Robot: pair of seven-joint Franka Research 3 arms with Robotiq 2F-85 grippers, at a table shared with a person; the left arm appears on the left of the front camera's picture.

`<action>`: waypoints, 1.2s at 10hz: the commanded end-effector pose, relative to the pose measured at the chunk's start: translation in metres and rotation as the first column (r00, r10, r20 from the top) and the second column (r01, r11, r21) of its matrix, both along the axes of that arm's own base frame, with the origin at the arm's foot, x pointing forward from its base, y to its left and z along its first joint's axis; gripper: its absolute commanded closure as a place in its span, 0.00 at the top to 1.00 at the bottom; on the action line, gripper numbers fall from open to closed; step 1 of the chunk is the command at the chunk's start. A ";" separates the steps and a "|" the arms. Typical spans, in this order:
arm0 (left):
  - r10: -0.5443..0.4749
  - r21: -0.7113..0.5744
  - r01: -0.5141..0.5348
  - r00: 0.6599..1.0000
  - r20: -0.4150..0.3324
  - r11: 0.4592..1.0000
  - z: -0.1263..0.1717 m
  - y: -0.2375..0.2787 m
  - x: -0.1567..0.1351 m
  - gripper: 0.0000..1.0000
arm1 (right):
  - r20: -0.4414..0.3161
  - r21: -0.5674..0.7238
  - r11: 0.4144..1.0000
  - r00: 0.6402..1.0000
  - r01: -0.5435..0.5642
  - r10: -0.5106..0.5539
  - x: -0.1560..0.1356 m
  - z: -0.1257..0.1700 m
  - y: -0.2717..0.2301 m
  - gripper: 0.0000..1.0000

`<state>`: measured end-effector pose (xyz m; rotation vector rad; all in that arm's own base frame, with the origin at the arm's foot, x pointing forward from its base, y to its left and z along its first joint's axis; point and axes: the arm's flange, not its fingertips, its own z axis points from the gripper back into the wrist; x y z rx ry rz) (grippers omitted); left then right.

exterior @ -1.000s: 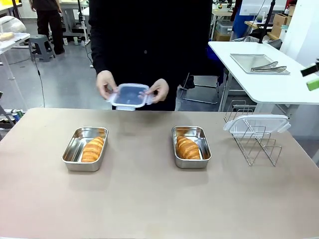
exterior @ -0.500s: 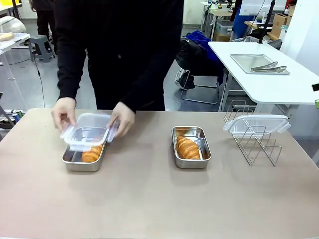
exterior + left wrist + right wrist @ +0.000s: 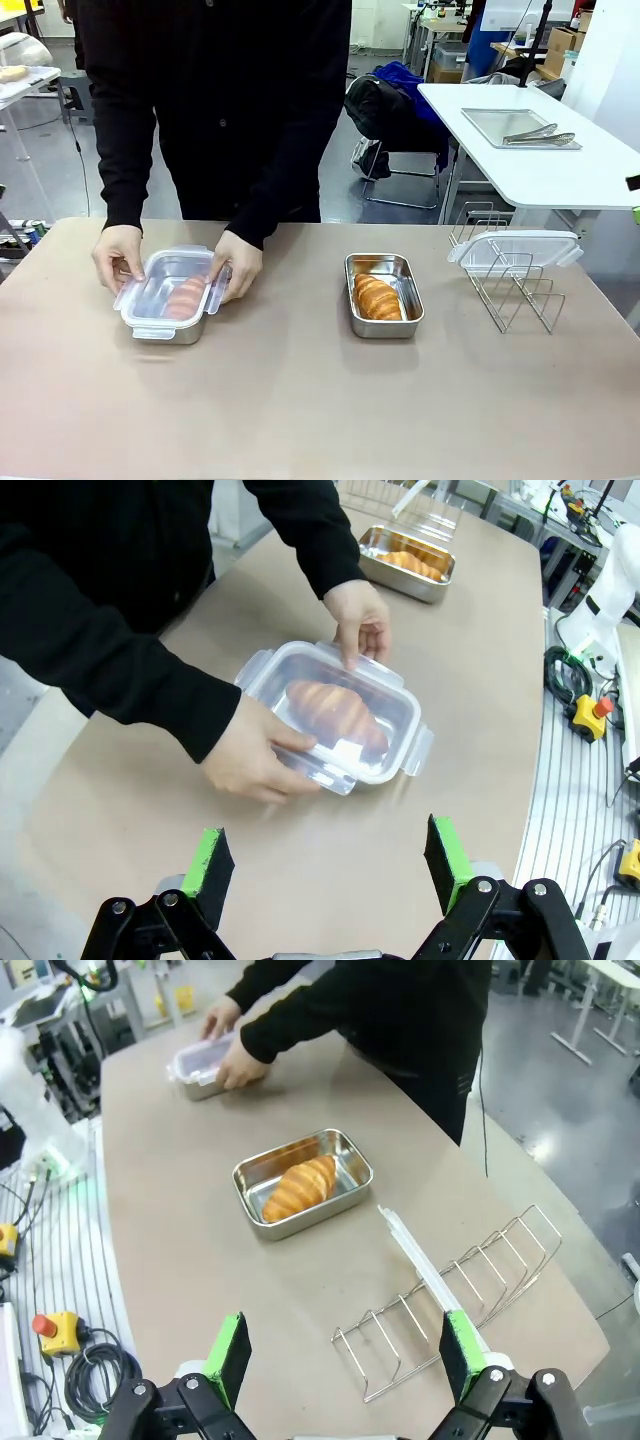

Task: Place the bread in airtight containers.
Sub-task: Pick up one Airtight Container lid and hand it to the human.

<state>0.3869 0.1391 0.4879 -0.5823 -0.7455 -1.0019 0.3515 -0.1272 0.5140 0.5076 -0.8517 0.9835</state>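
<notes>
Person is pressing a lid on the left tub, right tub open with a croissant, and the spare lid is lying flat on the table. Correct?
Not quite. The spare lid rests on the wire rack, not flat on the table, as the front view shows. The rest holds.

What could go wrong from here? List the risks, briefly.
1. The person's hands are pressing the clear lid onto the left container; its end flaps look unlatched, so it may not seal.
2. The right container is uncovered, its croissant exposed.
3. The second lid stands on edge in the wire rack and could catch on the wires when lifted out.
</notes>
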 end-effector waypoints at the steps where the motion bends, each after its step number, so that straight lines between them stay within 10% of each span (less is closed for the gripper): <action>1: -0.009 0.006 0.009 1.000 0.007 1.000 0.001 0.000 0.000 1.00 | -0.003 0.006 1.000 1.000 -0.001 0.001 0.001 0.004 0.000 1.00; 7: -0.009 0.006 0.009 1.000 0.007 1.000 0.001 0.000 0.000 1.00 | -0.001 -0.004 1.000 1.000 0.000 0.000 0.000 0.001 0.000 1.00; 12: -0.009 0.006 0.009 1.000 0.007 1.000 0.001 0.000 0.000 1.00 | -0.009 -0.564 0.817 0.990 -0.121 0.140 0.069 -0.018 0.088 1.00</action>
